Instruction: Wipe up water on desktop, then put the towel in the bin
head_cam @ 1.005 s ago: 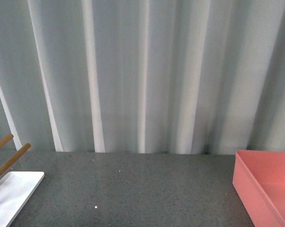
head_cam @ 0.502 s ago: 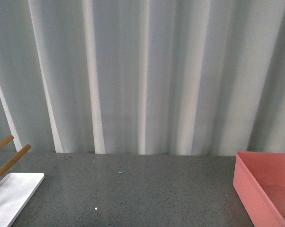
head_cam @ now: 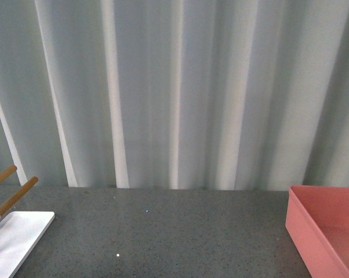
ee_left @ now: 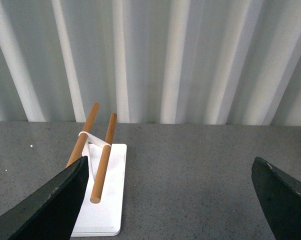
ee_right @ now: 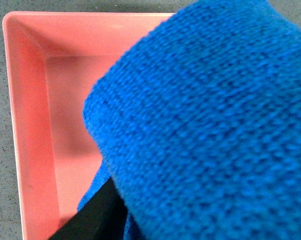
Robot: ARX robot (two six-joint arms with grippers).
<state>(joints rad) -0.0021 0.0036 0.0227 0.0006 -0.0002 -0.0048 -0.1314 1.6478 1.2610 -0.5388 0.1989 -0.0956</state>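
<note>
Right gripper is letting go of the towel, bunched up close and hanging right over the bin, so a drop should land inside. Left gripper hovers, spread wide, above the desk, beyond it the white tray. No writing anywhere.

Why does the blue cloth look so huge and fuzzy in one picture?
Right wrist view: the towel hangs very close to the lens, so it fills the frame and looks soft; the bin behind is sharper. Front view: even, soft light, tiny glints on the desktop. Left wrist view: the fingers are dark shapes.
</note>
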